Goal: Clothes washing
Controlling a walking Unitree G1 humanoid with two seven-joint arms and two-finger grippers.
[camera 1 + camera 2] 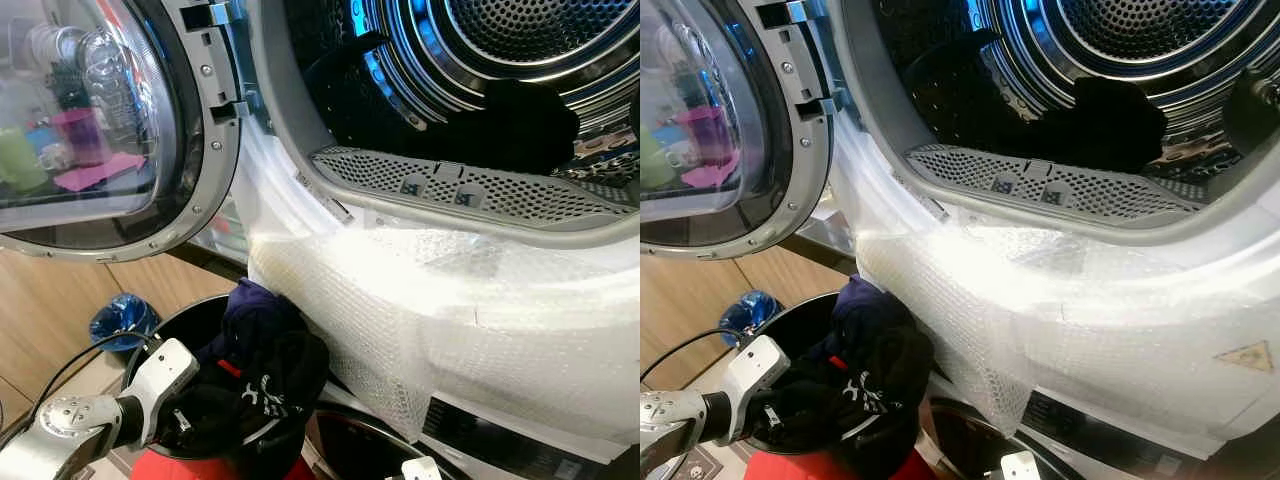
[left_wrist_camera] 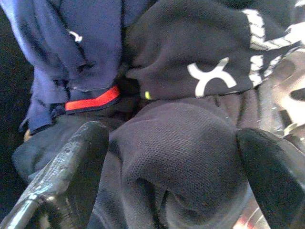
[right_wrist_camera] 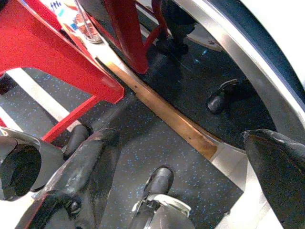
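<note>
Pile of dark clothes (image 1: 262,385) sits heaped in a round black basket (image 1: 190,318) just below the open washer, low and left of centre in the eye views. Top of the pile is a navy garment (image 1: 258,305) with a red trim strip (image 2: 91,99); under and beside it a black garment with white print (image 2: 190,52). Left gripper (image 2: 174,157) is down in the pile, its silver wrist reaching in from the lower left; wrist view shows the two black fingers (image 2: 71,162) spread, jaws parted with a bulge of black mesh fabric (image 2: 176,148) between them, fingers touching the cloth on both sides but not clamped tight.

Washer drum (image 1: 520,40) is open above and right, perforated steel. A black garment (image 1: 500,120) already lies inside near the front lip, above the perforated grey filter strip (image 1: 460,185). Washer door (image 1: 90,120) is swung open to the left, glass reflecting coloured items. Bubble wrap (image 1: 450,320) covers the machine front below the opening.

Right gripper (image 3: 190,162) hangs low with jaws open, pointing at dark speckled floor (image 3: 143,138), a red frame (image 3: 62,52) and a wood strip (image 3: 171,119). Blue bag (image 1: 122,320) lines a small bin left of the basket.
</note>
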